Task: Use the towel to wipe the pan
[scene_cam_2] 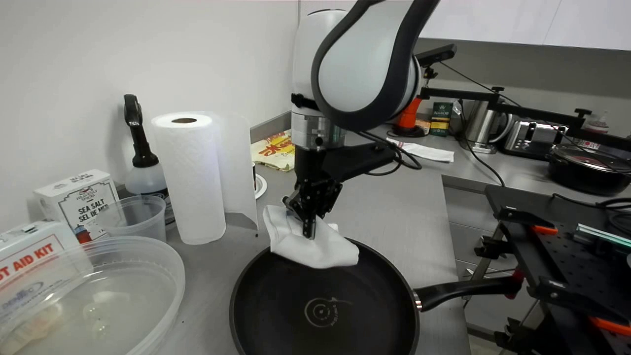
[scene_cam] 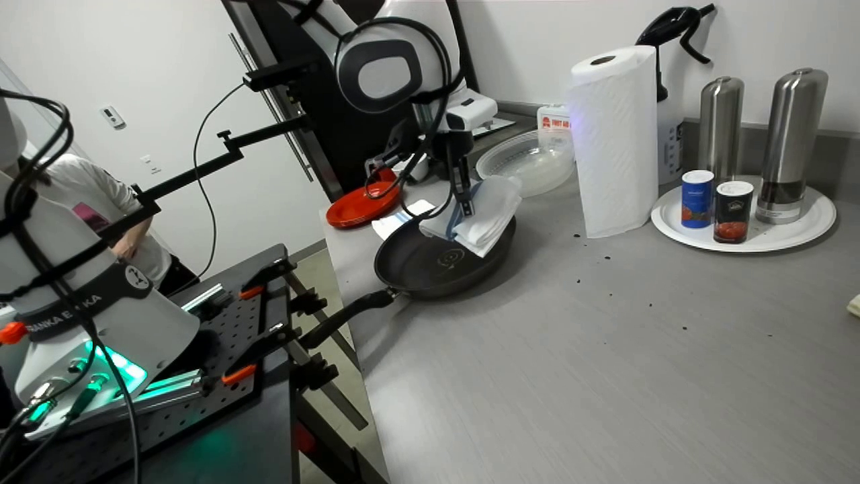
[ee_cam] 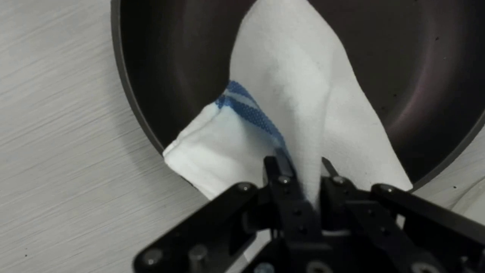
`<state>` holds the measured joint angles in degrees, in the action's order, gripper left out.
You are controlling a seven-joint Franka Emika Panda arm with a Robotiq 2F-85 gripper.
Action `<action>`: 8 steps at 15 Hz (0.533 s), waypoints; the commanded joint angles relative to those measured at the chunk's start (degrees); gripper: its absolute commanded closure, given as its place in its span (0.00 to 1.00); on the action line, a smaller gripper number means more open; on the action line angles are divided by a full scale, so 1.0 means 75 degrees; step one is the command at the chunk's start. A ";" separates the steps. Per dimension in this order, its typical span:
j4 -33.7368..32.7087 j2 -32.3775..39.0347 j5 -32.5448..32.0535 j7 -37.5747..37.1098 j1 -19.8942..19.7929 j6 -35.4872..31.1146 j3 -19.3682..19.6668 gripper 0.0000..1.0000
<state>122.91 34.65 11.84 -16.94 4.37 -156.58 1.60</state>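
Observation:
The towel, white with blue stripes, (scene_cam: 494, 208) is bunched in my gripper (scene_cam: 463, 198). In the wrist view, its fold (ee_cam: 291, 76) stands between the two fingers (ee_cam: 301, 167), which are shut on it. The towel (scene_cam_2: 315, 254) hangs over the pan in both exterior views; I cannot tell whether, or how firmly, it touches the pan's inside. The black pan (scene_cam: 430, 272) sits upright on the counter, its handle (scene_cam: 349, 316) reaching past the counter's edge. The pan also shows in the wrist view (ee_cam: 159, 76), with a few dark specks inside. The gripper (scene_cam_2: 309, 229) points down.
A paper towel roll (scene_cam: 615, 148) and a clear plastic tub (scene_cam_2: 162, 296) stand beside the pan. Red dishes (scene_cam: 359, 207) and another striped white cloth (scene_cam: 396, 220) lie near it. A white plate (scene_cam: 759, 243) bears shakers and mills. Dark crumbs dot the counter.

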 commanded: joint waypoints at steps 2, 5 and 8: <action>-0.0048 0.0428 -0.0191 -0.0324 0.0306 -0.0725 0.0317 0.97; -0.0134 0.0730 -0.0281 -0.0413 0.0529 -0.1117 0.0612 0.97; -0.0214 0.0965 -0.0396 -0.0530 0.0766 -0.1365 0.0938 0.97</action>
<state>122.43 39.97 10.67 -18.26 7.38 -164.55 5.75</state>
